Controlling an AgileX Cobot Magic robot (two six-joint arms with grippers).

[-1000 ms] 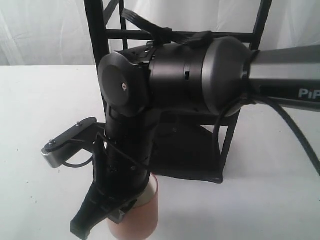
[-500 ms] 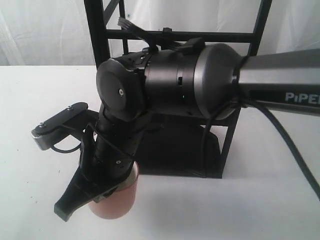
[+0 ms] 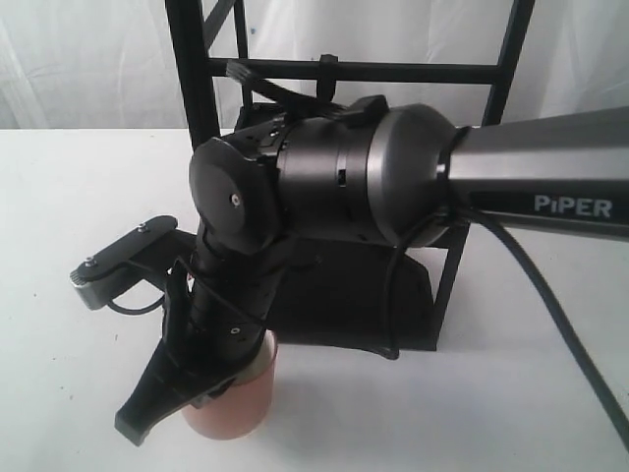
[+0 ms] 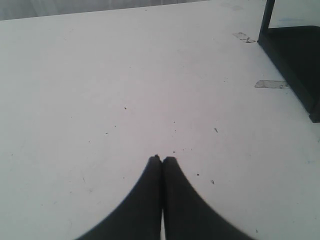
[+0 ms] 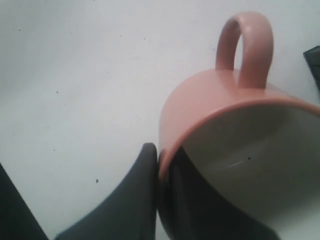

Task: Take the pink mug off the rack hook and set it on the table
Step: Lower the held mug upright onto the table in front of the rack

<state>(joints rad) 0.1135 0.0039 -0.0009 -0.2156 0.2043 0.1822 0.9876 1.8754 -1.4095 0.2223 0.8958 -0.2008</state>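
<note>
Exterior view: in the near-left foreground, the right gripper, pointing down and clenched on the pink mug. Mug mouth-up, low against the table; cannot tell whether its base touches. Off the rack, which stands behind and to the right, apart from the mug. Across the middle, the right arm, its fat black-and-grey joint hiding much of the middle of the rack and part of the crossbar. Grey camera bracket jutting left of the wrist, black cable trailing off to the right. Bare tabletop to the left of the mug and to the right in front of the rack, white curtain behind.

Left wrist view: left gripper pressed closed, tips together, nothing between them. Speckled white table on every side. Dark base of the rack in one far corner, two tape scraps on the tabletop just beside it, all well apart from the fingertips.

Right wrist view: mug rim pinched between the tips, one finger outside the pink wall, the other inside against the cream lining. Loop handle on the side away from the fingers, touching nothing. Open table beyond and beside the mug; a dark sliver at one picture edge, too little to name.
</note>
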